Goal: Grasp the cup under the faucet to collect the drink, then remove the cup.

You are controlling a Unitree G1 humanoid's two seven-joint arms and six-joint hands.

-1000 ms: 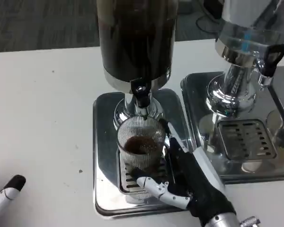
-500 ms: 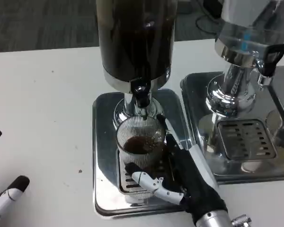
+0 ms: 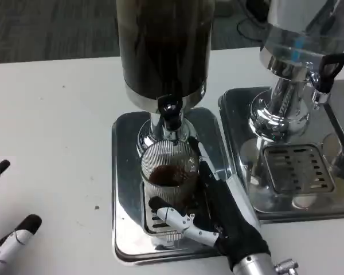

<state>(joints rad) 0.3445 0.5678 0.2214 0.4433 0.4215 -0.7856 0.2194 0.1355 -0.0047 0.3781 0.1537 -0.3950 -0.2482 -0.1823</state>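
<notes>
Open around the cup under the faucet, the right hand has drink collected; removal remains.

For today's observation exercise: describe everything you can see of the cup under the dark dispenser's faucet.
The cup is a clear ribbed tumbler, glass or plastic by its look, standing upright on the slotted drip grate directly beneath the black faucet. Dark drink partly fills it. The right hand is open around its near side, fingers not yet gripping the wall.

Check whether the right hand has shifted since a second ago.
Yes. The right hand has slid left and slightly farther away across the drip tray, fingers still around the cup.
</notes>
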